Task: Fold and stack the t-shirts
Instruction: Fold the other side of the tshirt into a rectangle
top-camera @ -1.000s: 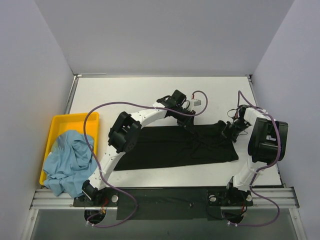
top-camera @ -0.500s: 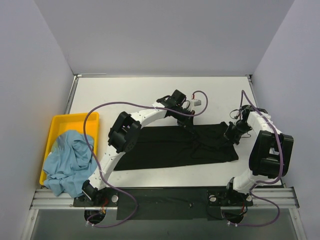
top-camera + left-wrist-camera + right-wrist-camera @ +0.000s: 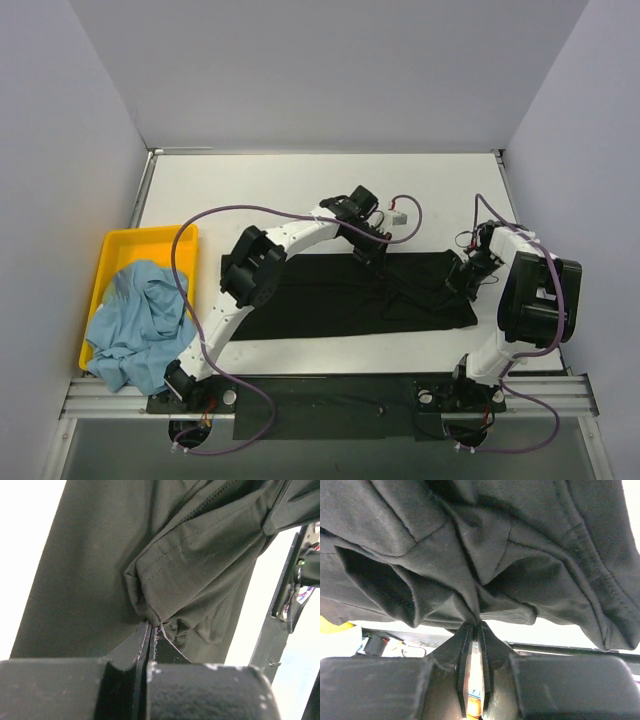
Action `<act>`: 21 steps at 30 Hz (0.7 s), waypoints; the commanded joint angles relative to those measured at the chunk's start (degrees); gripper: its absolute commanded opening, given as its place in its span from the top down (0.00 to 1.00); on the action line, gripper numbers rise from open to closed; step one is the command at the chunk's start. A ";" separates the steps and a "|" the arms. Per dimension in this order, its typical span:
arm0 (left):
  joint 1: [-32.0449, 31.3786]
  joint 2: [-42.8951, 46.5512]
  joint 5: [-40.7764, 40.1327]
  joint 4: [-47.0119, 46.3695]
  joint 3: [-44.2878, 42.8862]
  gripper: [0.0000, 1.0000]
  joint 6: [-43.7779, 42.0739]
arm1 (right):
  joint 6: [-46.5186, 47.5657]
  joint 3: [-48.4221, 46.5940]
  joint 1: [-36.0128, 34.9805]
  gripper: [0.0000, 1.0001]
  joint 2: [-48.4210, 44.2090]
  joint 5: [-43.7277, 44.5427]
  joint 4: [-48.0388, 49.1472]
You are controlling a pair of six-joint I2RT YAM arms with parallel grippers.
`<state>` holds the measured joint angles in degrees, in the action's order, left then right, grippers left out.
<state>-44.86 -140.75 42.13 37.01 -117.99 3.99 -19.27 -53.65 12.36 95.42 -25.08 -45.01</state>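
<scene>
The black t-shirt (image 3: pixel 320 300) lies spread across the middle of the table, bunched along its far right part. My left gripper (image 3: pixel 371 254) reaches over its far edge and is shut on a pinched fold of the black cloth (image 3: pixel 190 565); its tips (image 3: pixel 151 626) meet tightly. My right gripper (image 3: pixel 463 277) is at the shirt's right end, shut on a gathered pleat of the same shirt (image 3: pixel 470 545), with its tips (image 3: pixel 477 624) nipping the cloth. The light blue t-shirt (image 3: pixel 138 322) sits crumpled in the tray at the left.
The yellow tray (image 3: pixel 150 236) stands at the table's left edge, with the blue cloth spilling over its near end. Grey walls close in the table on three sides. A metal rail (image 3: pixel 330 392) with the arm bases runs along the near edge.
My left gripper has shut on the black shirt's fold and shifted slightly toward the near edge. My right arm has swung at the elbow while its gripper keeps hold at the shirt's right end.
</scene>
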 commanded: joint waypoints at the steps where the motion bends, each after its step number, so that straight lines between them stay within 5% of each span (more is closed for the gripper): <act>1: -1.37 -0.76 -1.53 6.92 -4.61 0.99 -7.32 | 0.28 -0.76 1.08 0.90 -1.28 3.02 -3.41; 4: -1.37 -0.76 0.93 7.89 -5.93 0.80 -8.38 | 0.28 -1.72 1.44 0.82 -3.21 4.42 -4.38; 9: 0.29 0.12 2.87 12.19 -10.32 0.63 -12.07 | 1.33 -5.58 1.70 0.82 -7.78 6.27 -5.26; 15: 1.00 0.65 6.38 18.71 -13.57 0.54 -17.96 | 4.24 -10.50 0.65 0.74 -7.88 6.71 -3.85; 21: 1.00 0.39 4.90 6.68 -12.00 0.53 -6.81 | 4.32 -14.28 -3.39 0.69 -1.12 7.32 -2.01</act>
<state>-43.62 -141.69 45.93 51.44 -129.32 -8.67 -16.12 -65.19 11.81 90.17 -19.42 -46.09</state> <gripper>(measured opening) 0.466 0.298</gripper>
